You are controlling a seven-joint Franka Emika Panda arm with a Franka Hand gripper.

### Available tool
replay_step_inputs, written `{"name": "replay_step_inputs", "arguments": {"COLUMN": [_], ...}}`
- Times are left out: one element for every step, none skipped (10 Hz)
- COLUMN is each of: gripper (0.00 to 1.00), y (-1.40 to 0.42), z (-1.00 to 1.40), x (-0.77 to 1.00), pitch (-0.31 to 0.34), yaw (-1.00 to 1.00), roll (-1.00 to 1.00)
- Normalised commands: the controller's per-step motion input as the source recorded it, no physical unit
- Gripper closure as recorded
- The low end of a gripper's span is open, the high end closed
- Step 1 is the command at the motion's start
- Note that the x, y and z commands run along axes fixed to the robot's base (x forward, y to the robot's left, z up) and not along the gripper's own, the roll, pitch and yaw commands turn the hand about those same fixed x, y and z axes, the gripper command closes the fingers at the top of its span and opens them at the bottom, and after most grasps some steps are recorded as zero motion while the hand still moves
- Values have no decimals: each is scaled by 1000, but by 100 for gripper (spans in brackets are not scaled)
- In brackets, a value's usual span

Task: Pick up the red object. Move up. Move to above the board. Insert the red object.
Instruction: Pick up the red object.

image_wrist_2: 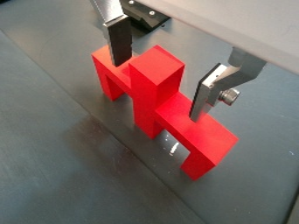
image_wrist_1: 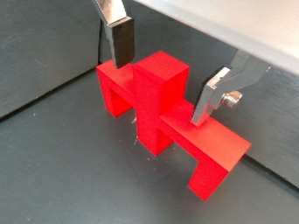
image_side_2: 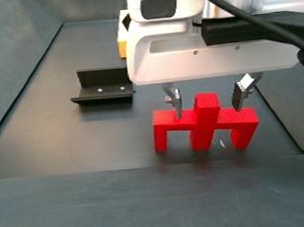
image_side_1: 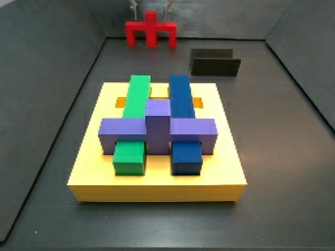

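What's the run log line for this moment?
gripper: open, fingers straddling post | red object: on floor, not lifted | board: apart, holding green, blue and purple pieces | phase: pre-grasp

- The dark grey floor [image_side_1: 53, 137] carries everything.
- The red object [image_side_2: 205, 128] stands on it, directly under the gripper [image_side_2: 209, 93] — post between the spread fingers.
- The fixture [image_side_2: 101, 88] sits beside the gripper, apart.
- The board [image_side_1: 157, 178] lies well away from it.

Pincer [image_side_2: 205, 95] pointing down, low near floor, fingers [image_wrist_1: 119, 42] spread apart
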Motion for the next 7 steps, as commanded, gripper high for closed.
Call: {"name": "replay_step_inputs", "arguments": {"gripper": [0,0,0,0,0,0,0], "y": [-57,0,0,97,86,77,17], "z": [0,-11,-40,-3,0,0,0], "x": [51,0,0,-71,-3,0,0], "pitch": [1,0,0,0,0,0,0], "yaw": [0,-71,-31,-109,-100,-69,-86], "roll": [0,0,0,-34,-41,-4,0]}}
